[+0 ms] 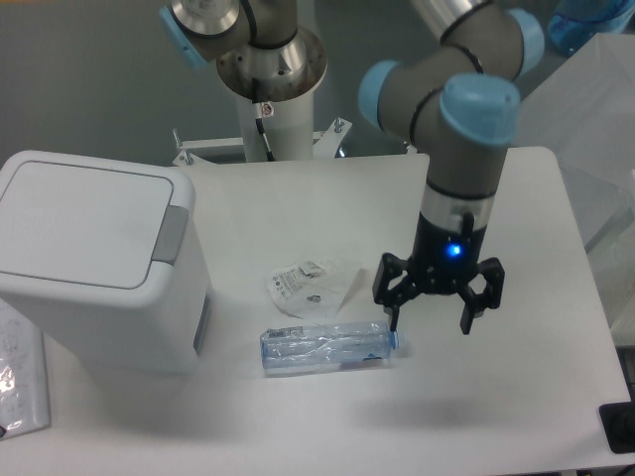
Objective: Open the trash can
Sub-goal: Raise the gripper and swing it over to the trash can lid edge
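Note:
The trash can [94,263] is a large white boxy bin at the left of the table. Its flat white lid [79,223] lies down shut, and a grey push-button [172,234] runs along the lid's right edge. My gripper [433,319] hangs open in the air over the middle right of the table, fingers spread wide with nothing between them. It is far to the right of the trash can, just right of a bottle's cap. A blue light glows on the gripper's body.
A clear plastic bottle [327,347] with a blue cap lies on its side at the front middle. A crumpled clear wrapper [310,285] lies just behind it. A plastic bag [20,382] sits at the front left. The arm's base post [270,104] stands at the back.

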